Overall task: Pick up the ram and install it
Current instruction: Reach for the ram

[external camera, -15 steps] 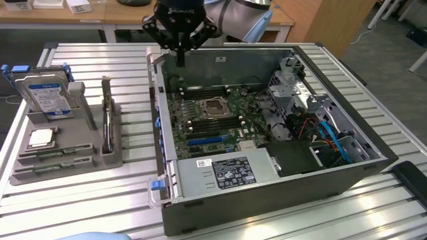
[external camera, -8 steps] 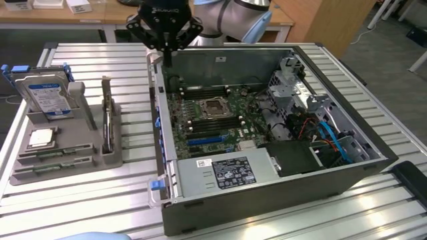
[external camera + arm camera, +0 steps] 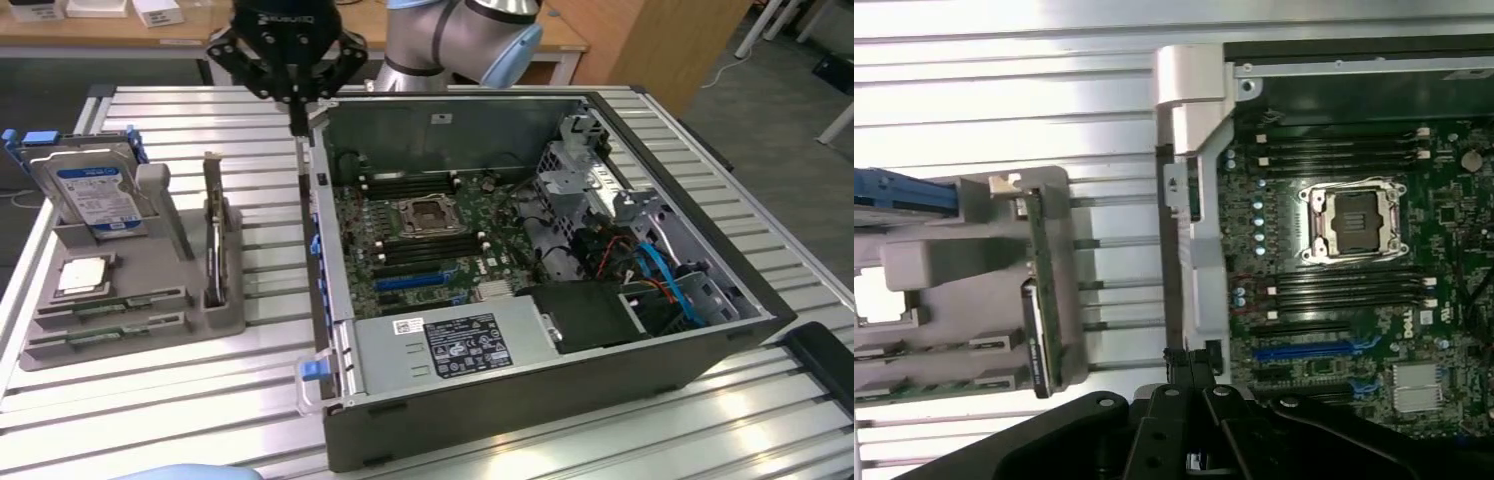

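Observation:
The ram (image 3: 1041, 270) is a thin green stick standing on edge in the grey holder (image 3: 944, 260). In the exterior view the ram (image 3: 212, 235) sits low in the front of the holder (image 3: 167, 300) at the exterior view's left. My gripper (image 3: 296, 118) hangs above the slatted table, between the holder and the far corner of the open computer case (image 3: 454, 120). Its fingers are shut, with nothing seen between them. The gripper (image 3: 1189, 366) stands apart from the ram. The motherboard's long memory slots (image 3: 1339, 150) lie on both sides of the processor socket (image 3: 1354, 220).
The holder also carries a blue-labelled hard drive (image 3: 91, 190), a square silver processor chip (image 3: 83, 275) and a second green stick (image 3: 107, 305). Inside the case are a power supply (image 3: 454, 345), drive cages (image 3: 587, 170) and blue cables (image 3: 667, 280).

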